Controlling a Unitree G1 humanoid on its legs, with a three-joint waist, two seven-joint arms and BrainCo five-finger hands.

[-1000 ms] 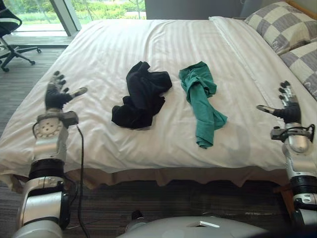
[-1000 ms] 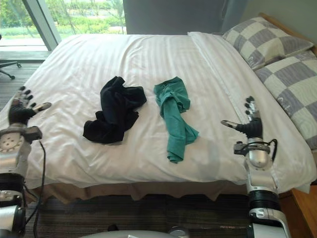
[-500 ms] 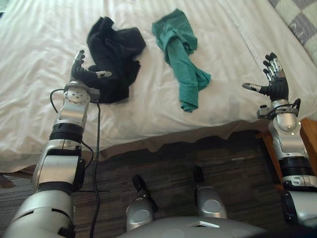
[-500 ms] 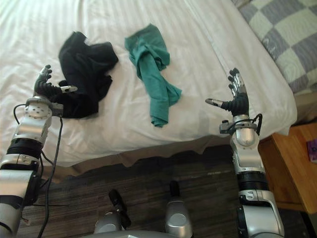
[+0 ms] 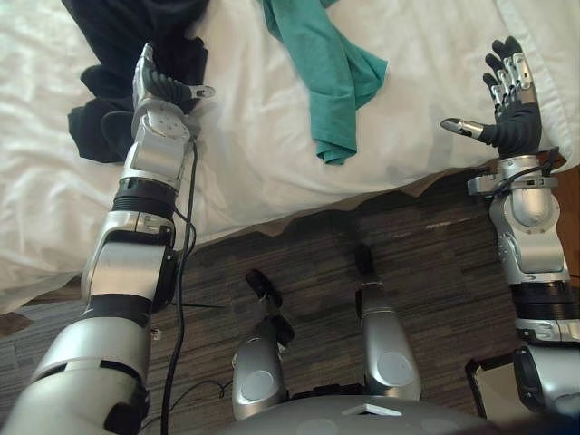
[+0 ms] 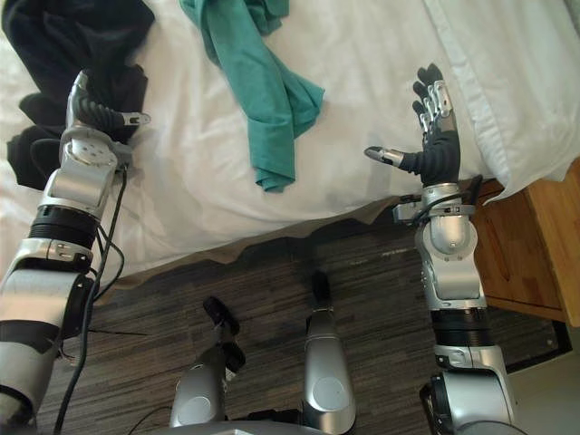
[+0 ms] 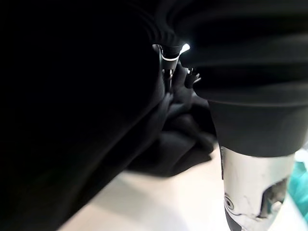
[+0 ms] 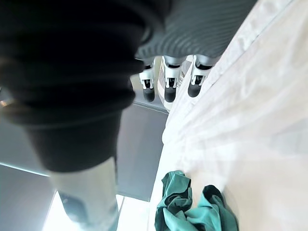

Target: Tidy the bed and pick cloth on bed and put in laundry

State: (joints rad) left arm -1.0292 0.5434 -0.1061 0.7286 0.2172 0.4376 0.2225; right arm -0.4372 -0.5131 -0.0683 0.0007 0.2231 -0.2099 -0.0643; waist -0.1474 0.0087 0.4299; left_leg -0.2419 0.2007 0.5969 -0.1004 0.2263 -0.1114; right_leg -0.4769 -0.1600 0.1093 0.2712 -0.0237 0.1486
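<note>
The bed (image 5: pixel 272 145) is spread across the upper part of the frame, with the floor (image 5: pixel 435 263) below it. Two cloths are laid on it, apart: the left cloth (image 5: pixel 113 32) at the upper left, the right cloth (image 5: pixel 326 72) at top centre. The left hand (image 5: pixel 163 86) is placed over the left cloth's near part. The right hand (image 5: pixel 512 113) is held at the upper right, over the bed's edge. A nightstand (image 6: pixel 535 245) is set at the right edge, beside the bed.

You logged a dark floor (image 6: pixel 272 281) with fine lengthwise striping across the lower part of both eye views. A light-brown wooden bedside unit (image 6: pixel 535 254) stood on it at the right edge. The right wrist view showed you a plain grey wall (image 8: pixel 139 154) in the background.
</note>
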